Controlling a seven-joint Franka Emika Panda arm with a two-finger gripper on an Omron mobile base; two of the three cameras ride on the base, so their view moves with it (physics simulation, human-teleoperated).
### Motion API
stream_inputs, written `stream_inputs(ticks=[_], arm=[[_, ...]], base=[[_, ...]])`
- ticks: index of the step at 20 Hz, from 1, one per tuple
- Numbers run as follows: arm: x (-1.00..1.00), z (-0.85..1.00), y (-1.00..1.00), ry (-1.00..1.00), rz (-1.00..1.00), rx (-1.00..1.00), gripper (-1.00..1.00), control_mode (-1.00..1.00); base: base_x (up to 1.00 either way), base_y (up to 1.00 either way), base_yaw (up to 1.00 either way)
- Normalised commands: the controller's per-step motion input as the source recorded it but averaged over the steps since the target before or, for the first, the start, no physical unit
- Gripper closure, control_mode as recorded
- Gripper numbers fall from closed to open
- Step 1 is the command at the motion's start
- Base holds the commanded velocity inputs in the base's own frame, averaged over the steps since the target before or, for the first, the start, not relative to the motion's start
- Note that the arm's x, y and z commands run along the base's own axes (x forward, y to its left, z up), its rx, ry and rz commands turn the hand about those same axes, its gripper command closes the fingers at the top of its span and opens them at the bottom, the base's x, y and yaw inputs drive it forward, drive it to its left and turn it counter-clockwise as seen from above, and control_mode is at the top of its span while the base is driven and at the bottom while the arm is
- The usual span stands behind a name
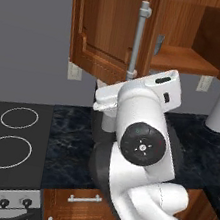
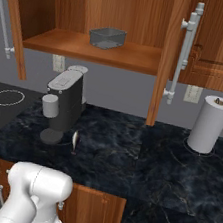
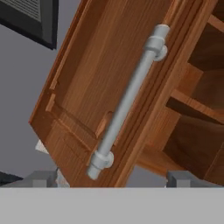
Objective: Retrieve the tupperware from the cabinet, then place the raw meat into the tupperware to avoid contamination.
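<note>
The cabinet (image 2: 144, 42) stands open, its doors swung outward, and the tupperware (image 2: 107, 37) sits on the lower shelf inside, toward the back, alone on the wood and upright. Below it, on the dark marbled surface (image 2: 166, 162), the meat (image 2: 75, 140) lies just in front of and to the right of the coffee machine (image 2: 63, 107), close to its base but apart from it. A paper-towel roll (image 2: 209, 124) stands upright farther right on the same surface, near the wall, well apart from the meat. In the left base view the arm (image 1: 141, 147) rises in front of the open left door (image 1: 108, 28), whose silver bar handle (image 1: 138, 40) runs vertically down its edge, and the stove (image 1: 10, 141) with its two ringed burners lies to the left. The hand view looks close at that same door, tilted in frame, with the handle (image 3: 129, 100) crossing diagonally from upper right to lower left and the shelves of the cabinet interior visible to the right. The gripper (image 3: 113, 178) is released: its two finger tips (image 3: 41, 178) stand wide apart at the bottom of that view, on either side of the handle's lower end and clear of it, holding nothing.
</note>
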Motion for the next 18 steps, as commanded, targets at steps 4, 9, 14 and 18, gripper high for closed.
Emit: stream_inputs(ticks=[4,9,14,18], arm=[[-0.77,0.23,-0.26,0.00,-0.11,0.12,-1.00,-1.00],[-0.70,0.21,-0.52,0.00,-0.14,0.15,-1.00,-1.00],[-0.46,0.14,-0.65,0.00,-0.15,0.14,-1.00,-1.00],[-0.28,0.11,-0.70,0.00,-0.12,0.13,-1.00,-1.00]], base=[[0.00,0.00,0.00],[0.00,0.00,0.00],[0.00,0.00,0.00],[0.00,0.00,0.00]])
